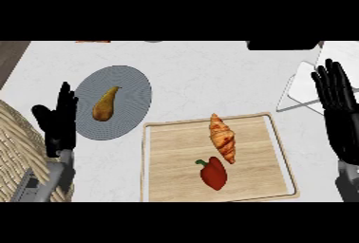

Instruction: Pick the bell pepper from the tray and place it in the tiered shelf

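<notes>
A red bell pepper (213,174) with a green stem lies on the wooden tray (168,161), near its front middle. Just behind it on the same tray rests a croissant (222,138). My right hand (339,111) is open at the right edge, fingers up, well to the right of the tray. My left hand (59,123) is open at the left, fingers up, left of the tray. The tiered shelf (300,97) shows as a thin white frame at the right, partly hidden behind my right hand.
A grey round plate (129,90) holding a pear (104,104) sits back left of the tray. A woven wicker basket (17,152) fills the lower left corner. White counter surrounds the tray.
</notes>
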Controlling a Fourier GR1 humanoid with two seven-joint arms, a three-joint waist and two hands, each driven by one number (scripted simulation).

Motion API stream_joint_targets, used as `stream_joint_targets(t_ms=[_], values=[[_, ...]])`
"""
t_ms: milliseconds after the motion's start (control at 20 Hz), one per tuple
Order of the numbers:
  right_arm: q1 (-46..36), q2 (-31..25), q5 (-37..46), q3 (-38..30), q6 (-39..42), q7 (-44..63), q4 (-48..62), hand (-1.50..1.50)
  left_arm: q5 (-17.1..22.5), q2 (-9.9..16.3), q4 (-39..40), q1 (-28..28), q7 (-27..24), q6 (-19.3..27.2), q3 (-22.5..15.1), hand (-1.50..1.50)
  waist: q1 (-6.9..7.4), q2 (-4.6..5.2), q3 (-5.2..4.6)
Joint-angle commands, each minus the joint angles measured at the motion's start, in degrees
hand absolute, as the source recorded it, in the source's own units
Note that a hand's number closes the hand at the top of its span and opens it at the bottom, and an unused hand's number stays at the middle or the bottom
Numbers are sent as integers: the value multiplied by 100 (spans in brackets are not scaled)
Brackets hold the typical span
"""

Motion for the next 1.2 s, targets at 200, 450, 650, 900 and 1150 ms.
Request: stream_joint_targets(t_ms=[200, 450, 650, 900, 1150], values=[[-561, 1150, 1626, 2205, -590, 535, -172, 150, -2, 723, -190, 441, 228, -1583, 81, 0, 378, -82, -25], [226, 962, 3662, 1901, -2865, 1072, 304, 150, -2, 603, -263, 731, 512, -1955, 280, 0, 64, -188, -60], [570, 2181, 4832, 3536, -3277, 1662, 560, -150, 92, 741, -462, 878, 532, -2669, 831, 0, 157, -118, -33], [1140, 2063, 6622, 3822, -3347, 3089, 264, -150, -280, 404, -617, 1320, 364, -2921, 1193, 0, -21, -163, -51], [1361, 1972, 8230, 3626, -2436, 4343, 304, -150, -512, 312, -668, 1315, 496, -3317, 1640, 0, -127, -184, -70]])
